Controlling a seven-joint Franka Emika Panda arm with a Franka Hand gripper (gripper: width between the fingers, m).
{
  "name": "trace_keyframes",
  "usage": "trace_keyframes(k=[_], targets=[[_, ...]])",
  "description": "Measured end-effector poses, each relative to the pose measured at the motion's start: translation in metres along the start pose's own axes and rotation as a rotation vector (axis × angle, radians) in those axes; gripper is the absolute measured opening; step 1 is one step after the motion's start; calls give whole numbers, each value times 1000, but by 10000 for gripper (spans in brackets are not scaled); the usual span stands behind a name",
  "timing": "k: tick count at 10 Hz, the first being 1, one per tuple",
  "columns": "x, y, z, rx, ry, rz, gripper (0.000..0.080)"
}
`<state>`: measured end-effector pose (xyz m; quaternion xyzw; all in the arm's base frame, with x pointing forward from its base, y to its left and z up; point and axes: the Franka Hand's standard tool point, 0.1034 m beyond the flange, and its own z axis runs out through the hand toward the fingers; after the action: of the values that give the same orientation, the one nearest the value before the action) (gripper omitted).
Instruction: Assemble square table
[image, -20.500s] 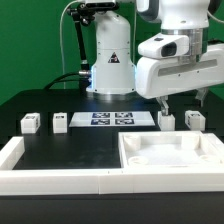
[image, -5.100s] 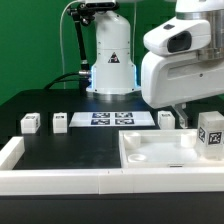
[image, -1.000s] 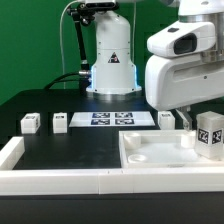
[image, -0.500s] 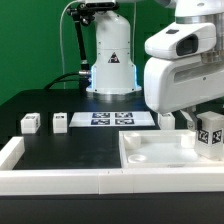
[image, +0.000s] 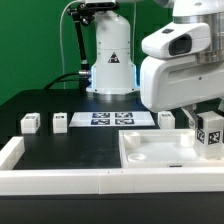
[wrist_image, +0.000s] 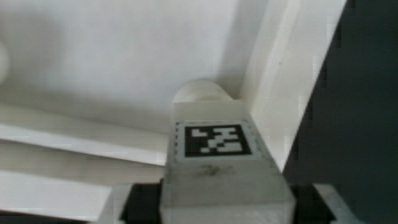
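Exterior view, from its left to its right: two loose leg posts (image: 30, 123) (image: 60, 122) stand near the table's edge. The marker board (image: 112, 119) lies beside them, and a third leg post (image: 166, 119) stands just past it. The square tabletop (image: 150, 152) lies nearer the camera, tray side up.

At the exterior view's right, the gripper (image: 209, 120) hangs over the slab's corner. A fourth, tagged leg post (image: 210, 140) stands upright between its jaws, its foot at that corner. In the wrist view the dark fingers (wrist_image: 139, 203) sit flush against the post's two flanks with no gap showing. The jaws are partly closed, and this reads as a grip on the post.

The step in hand looks like seating this post in the corner socket. To do it well, the post should be kept plumb and centred over the socket. Any turning should go about the post's own axis, without sideways push, since the slab lies loose and could slide.
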<state>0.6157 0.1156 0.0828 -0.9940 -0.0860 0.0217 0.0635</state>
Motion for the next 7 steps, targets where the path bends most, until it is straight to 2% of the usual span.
trace_keyframes(k=[5, 7], targets=[[-2, 2, 1, 15, 111, 447, 294], [-4, 1, 1, 34, 123, 644, 294]])
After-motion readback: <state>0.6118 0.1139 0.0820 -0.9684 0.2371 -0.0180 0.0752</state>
